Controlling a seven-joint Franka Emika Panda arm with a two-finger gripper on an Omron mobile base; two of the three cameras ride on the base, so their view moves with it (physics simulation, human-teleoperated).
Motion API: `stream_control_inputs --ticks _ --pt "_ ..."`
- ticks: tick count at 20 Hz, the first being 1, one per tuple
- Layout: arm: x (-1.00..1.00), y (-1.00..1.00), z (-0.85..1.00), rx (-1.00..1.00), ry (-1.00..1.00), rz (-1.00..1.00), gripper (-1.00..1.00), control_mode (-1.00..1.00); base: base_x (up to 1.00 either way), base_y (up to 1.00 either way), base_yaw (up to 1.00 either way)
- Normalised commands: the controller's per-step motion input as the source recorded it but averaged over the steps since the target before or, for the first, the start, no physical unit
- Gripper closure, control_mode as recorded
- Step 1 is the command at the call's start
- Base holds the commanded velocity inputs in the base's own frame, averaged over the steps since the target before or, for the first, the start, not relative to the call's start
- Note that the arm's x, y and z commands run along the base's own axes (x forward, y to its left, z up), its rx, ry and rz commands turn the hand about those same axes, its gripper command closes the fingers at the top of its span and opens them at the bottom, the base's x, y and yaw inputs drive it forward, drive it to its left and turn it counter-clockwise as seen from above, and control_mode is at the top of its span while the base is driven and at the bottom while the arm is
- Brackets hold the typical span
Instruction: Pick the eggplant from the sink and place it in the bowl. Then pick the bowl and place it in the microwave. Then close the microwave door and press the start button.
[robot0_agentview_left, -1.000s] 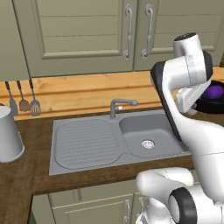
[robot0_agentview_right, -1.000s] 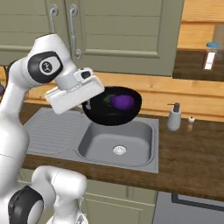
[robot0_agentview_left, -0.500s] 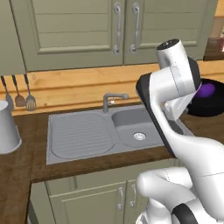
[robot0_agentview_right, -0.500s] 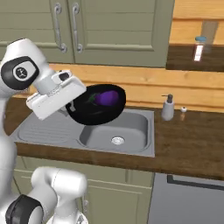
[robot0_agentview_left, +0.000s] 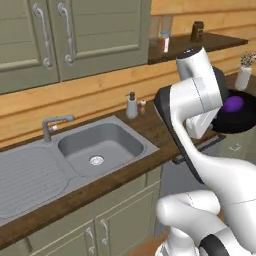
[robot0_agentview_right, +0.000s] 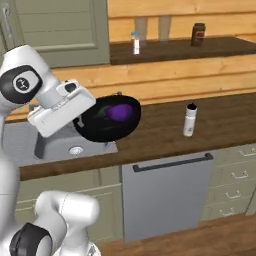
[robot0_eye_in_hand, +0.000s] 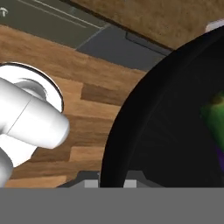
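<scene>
My gripper (robot0_agentview_right: 80, 121) is shut on the rim of the black bowl (robot0_agentview_right: 107, 120) and holds it in the air, tilted, over the counter's front edge just right of the sink (robot0_agentview_right: 55, 145). The purple eggplant (robot0_agentview_right: 119, 112) lies inside the bowl. From the left base view the bowl (robot0_agentview_left: 235, 114) with the eggplant (robot0_agentview_left: 233, 104) shows past my forearm, well right of the sink (robot0_agentview_left: 100, 145). In the hand view the bowl (robot0_eye_in_hand: 166, 122) rises from between my fingertips, and the eggplant's green stem end (robot0_eye_in_hand: 214, 111) is at the right edge. The microwave is out of view.
A dishwasher front (robot0_agentview_right: 167, 192) sits under the wooden counter (robot0_agentview_right: 220, 117), below the bowl. A white soap bottle (robot0_agentview_right: 189, 120) stands on the counter to the right. Jars (robot0_agentview_right: 199, 34) line a shelf above. The faucet (robot0_agentview_left: 52, 125) stands behind the sink.
The whole picture has shifted as the base moved right: the sink slid left and the dishwasher and shelf came into view. The bowl with the eggplant stays in my grip.
</scene>
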Motion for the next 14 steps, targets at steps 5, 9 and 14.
stream_control_inputs --ticks 5,9,14 --pt "0.00 0.00 0.00 0.00 0.00 0.00 1.00 1.00 0.00 -0.45 -0.81" --pt "0.00 0.00 0.00 0.00 0.00 0.00 1.00 1.00 0.00 -0.40 -0.83" --pt "0.00 0.00 0.00 0.00 0.00 0.00 1.00 1.00 0.00 -0.29 -0.86"
